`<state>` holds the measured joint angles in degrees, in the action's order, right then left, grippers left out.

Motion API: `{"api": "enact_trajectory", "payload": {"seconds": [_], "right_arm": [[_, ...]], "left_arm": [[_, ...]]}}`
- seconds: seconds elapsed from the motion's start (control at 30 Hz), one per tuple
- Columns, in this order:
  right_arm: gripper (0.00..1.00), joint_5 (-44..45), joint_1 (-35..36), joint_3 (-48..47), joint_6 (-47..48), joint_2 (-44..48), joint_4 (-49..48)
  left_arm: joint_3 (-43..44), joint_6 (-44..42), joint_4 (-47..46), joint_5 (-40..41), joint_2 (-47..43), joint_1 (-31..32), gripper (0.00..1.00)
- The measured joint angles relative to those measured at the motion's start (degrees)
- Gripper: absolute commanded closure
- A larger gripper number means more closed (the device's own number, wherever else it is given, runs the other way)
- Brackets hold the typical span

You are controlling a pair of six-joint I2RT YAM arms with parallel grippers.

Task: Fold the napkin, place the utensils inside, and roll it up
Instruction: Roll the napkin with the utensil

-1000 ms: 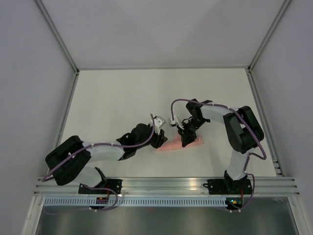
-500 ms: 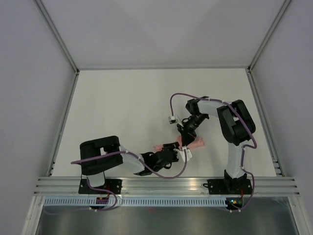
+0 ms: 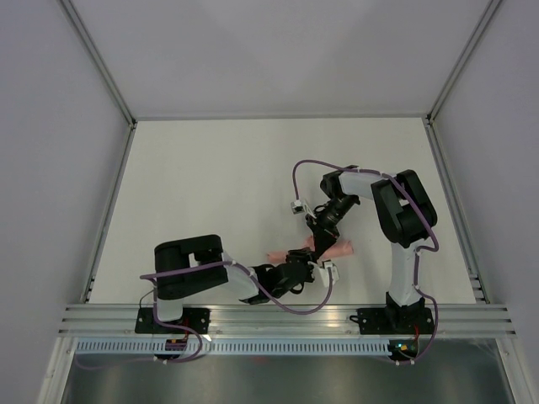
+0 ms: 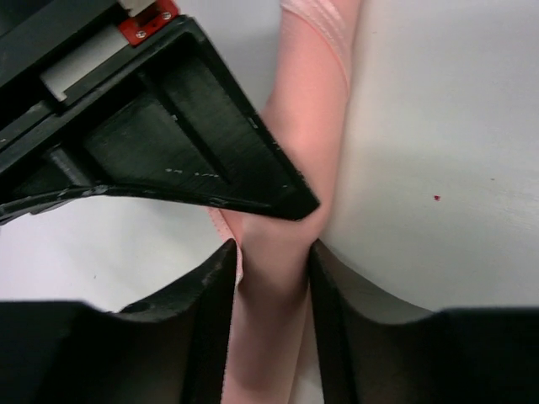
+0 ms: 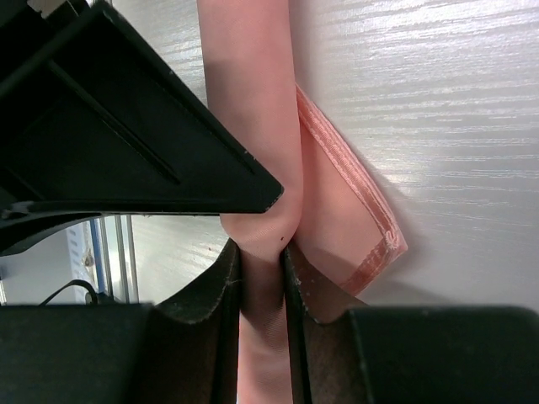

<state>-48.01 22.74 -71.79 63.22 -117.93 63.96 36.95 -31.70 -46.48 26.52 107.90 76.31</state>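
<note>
The napkin (image 3: 340, 250) lies rolled into a slim pink tube on the white counter (image 3: 210, 177), close to the near edge and a little right of the middle, running roughly left to right. Both arms bend in over it and meet near its middle. The left gripper (image 4: 271, 252) is clamped on the roll, its two black fingers pressed against either side of the fabric, which bulges slightly just above the pinch. The right gripper (image 5: 262, 252) is closed on the same roll just beside it, squeezing the tube narrow between its fingers. Seen from the right wrist, a loose hemmed corner (image 5: 364, 240) of the napkin sticks out flat on the counter next to the tube. The two grippers sit very close together.
</note>
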Motion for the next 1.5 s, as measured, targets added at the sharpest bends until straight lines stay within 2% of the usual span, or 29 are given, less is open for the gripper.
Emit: {"api": "enact_trajectory", "payload": {"seconds": [0.03,0.13,0.2,0.23,0.3,0.43,0.5,0.67,0.9,1.07,1.3,1.5], "right_arm": [[0.94,0.0,0.0,0.0,0.0,0.0,0.1],[0.94,0.0,-0.1,0.0,0.0,-0.1,0.2],[0.94,0.0,-0.1,0.0,0.0,-0.1,0.3],[0.94,0.1,-0.1,-0.1,0.0,-0.1,0.3],[0.89,0.3,-0.2,-0.1,0.0,-0.1,0.4],[0.66,0.4,-0.4,-0.1,0.0,-0.1,0.6],[0.49,0.2,-0.4,-0.1,-0.3,0.0,1.3],[0.36,0.3,-0.3,1.6,-0.8,2.6,1.6],[0.33,2.0,-0.5,3.9,-1.7,6.1,-0.8],[0.29,4.6,-3.2,5.1,-3.4,9.4,-4.5],[0.3,8.6,-8.0,7.8,-6.8,15.0,-13.9],[0.32,9.1,-12.3,12.1,-10.7,23.5,-21.2]], "left_arm": [[0.3,0.0,0.7,-0.1,0.1,0.1,0.66],[1.2,0.1,3.3,-0.9,0.1,0.2,0.79],[1.9,0.2,4.9,-1.2,0.1,0.2,0.86],[2.3,0.3,5.9,-1.2,0.1,0.3,0.92],[3.2,0.7,7.9,-1.3,0.0,0.3,0.98],[4.5,2.0,11.5,-2.4,-0.7,0.0,0.98],[4.8,2.8,12.7,-3.6,-1.2,-0.5,0.98],[5.5,4.9,14.8,-6.8,-2.0,-1.7,0.98],[5.9,7.5,16.3,-11.2,-3.0,-3.6,0.98],[6.3,9.2,17.0,-13.9,-3.3,-5.0,0.98],[7.7,11.1,19.6,-18.2,-3.7,-7.1,0.98],[10.7,14.4,24.0,-26.7,-3.7,-11.5,0.98]]}}
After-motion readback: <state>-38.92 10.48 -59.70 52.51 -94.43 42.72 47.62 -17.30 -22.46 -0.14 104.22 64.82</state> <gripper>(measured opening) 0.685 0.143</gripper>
